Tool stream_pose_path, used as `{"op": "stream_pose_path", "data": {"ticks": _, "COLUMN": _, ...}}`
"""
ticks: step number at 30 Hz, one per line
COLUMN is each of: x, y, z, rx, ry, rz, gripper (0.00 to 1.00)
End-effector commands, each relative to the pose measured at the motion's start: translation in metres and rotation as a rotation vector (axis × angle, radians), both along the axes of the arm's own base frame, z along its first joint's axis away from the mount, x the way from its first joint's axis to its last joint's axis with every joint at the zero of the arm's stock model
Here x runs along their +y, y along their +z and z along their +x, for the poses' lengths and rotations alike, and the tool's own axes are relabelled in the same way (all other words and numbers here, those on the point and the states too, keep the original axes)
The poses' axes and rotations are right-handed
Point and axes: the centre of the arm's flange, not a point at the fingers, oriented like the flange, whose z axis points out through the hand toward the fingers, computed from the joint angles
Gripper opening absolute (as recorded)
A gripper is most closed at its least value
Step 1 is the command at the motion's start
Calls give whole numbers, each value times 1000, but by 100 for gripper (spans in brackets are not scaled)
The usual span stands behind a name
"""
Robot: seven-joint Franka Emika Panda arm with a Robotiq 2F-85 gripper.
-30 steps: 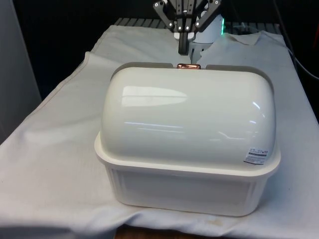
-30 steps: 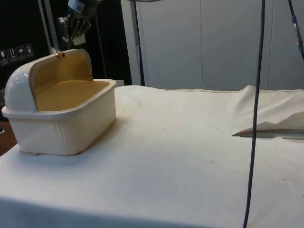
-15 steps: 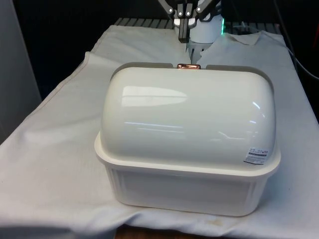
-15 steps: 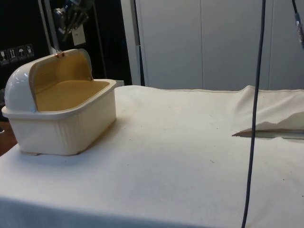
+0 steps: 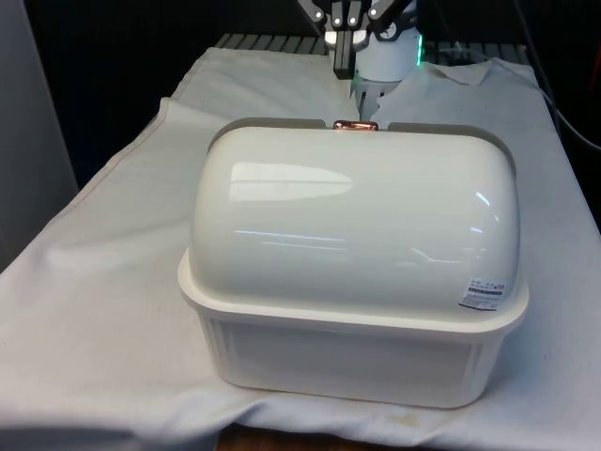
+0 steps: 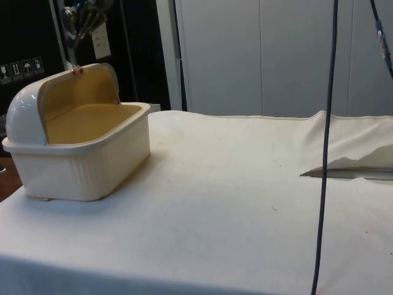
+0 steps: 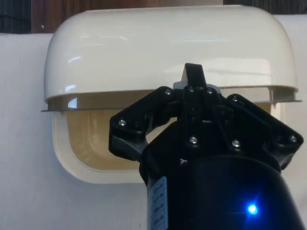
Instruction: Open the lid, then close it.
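One bread box point(image 5: 352, 272) sits on the white cloth point(image 5: 113, 272), nearer the front view's right than its left, its rounded back turned to the front camera and its mouth facing the robot. The roll-top lid point(image 6: 24, 114) is swung back over the rear of the box, so the opening half of the task looks done and the closing half is what remains. That is a likely reason why the gripper point(image 5: 346, 52) hangs above and just behind the lid's raised edge, apart from it and holding nothing: from there it can come down on the small copper-coloured handle point(image 5: 356, 124) at the middle of that edge and draw the lid forward. In the wrist view its two black fingers point(image 7: 194, 79) stand pressed together into a single narrow tip.

Glossy cream plastic makes up the lid, a smooth half-barrel that throws back bright highlights. Below it, the tub point(image 6: 92, 166) is the same cream, with fine vertical ribbing on its walls, rounded corners and a broad flat rim. Its inside looks bare and warmer in tone. A small printed sticker point(image 5: 483, 295) clings near the lid's lower corner.
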Motion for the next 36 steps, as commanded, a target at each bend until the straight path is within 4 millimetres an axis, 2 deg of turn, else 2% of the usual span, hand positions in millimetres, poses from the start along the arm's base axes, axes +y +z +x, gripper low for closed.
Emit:
{"op": "stream_pose_path", "data": {"ticks": 1, "x": 0, "y": 0, "z": 2, "rx": -2, "ry": 0, "rz": 0, "gripper": 0}}
{"op": "stream_pose_path", "data": {"ticks": 5, "x": 3, "y": -3, "z": 9, "rx": -16, "ry": 0, "rz": 4, "gripper": 0}}
{"op": "stream_pose_path", "data": {"ticks": 17, "x": 15, "y": -10, "z": 12, "rx": 2, "ry": 21, "rz": 5, "gripper": 0}}
{"op": "stream_pose_path", "data": {"ticks": 26, "x": 27, "y": -27, "z": 18, "rx": 16, "ry": 31, "rz": 9, "gripper": 0}}
{"op": "stream_pose_path", "data": {"ticks": 36, "x": 30, "y": -42, "z": 17, "rx": 44, "ry": 41, "rz": 10, "gripper": 0}}
